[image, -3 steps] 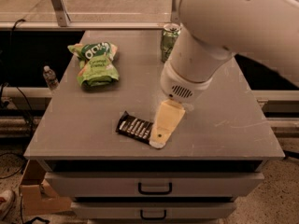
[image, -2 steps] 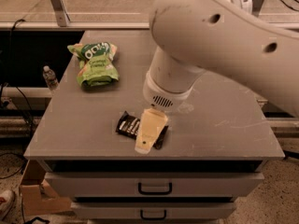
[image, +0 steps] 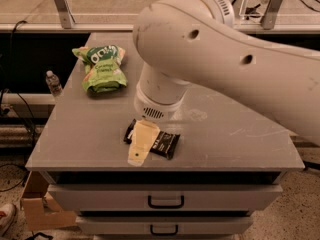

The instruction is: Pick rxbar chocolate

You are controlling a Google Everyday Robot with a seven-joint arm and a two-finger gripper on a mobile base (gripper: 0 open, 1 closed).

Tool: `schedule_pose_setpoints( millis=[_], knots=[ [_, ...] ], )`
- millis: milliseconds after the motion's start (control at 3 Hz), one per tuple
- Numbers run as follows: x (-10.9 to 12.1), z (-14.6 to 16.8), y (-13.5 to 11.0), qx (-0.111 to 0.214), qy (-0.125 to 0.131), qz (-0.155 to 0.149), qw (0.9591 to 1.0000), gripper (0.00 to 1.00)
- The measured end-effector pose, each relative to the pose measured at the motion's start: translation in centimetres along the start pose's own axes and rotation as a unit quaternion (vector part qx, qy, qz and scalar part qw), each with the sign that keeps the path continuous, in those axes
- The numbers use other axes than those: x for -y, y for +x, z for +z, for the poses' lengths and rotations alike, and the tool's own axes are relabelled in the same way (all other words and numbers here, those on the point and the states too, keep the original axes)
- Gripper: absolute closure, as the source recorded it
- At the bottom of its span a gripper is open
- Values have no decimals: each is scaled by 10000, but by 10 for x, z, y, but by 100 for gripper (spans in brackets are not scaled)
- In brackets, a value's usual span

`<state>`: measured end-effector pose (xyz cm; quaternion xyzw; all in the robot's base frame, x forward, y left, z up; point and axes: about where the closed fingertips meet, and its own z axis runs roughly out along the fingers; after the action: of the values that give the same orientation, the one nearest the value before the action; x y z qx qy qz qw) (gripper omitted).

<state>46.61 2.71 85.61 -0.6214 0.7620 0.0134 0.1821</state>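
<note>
The rxbar chocolate (image: 164, 143), a flat dark wrapper with white lettering, lies on the grey table (image: 90, 139) near its front edge. My gripper (image: 139, 145) hangs from the large white arm directly over the bar's left half and covers its middle. One cream finger (image: 141, 141) shows, pointing toward the table's front edge. The bar's left end and right end stick out on either side of the finger.
A green chip bag (image: 101, 67) lies at the table's back left. The white arm (image: 225, 59) hides the back right of the table. A small water bottle (image: 53, 83) stands off the table's left side. Drawers (image: 165, 200) sit below the front edge.
The arm has swung left and toward the camera, and the gripper moved left along the bar. The soda can seen earlier is now hidden behind the arm.
</note>
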Motion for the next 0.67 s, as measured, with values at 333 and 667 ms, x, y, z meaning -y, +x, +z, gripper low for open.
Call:
schedule_pose_setpoints(
  millis=[333,667],
  knots=[
    [3,9,-6,44,-81,-27,10000,0],
    [8,16,-4,35,-221,18,9997,0]
  ],
)
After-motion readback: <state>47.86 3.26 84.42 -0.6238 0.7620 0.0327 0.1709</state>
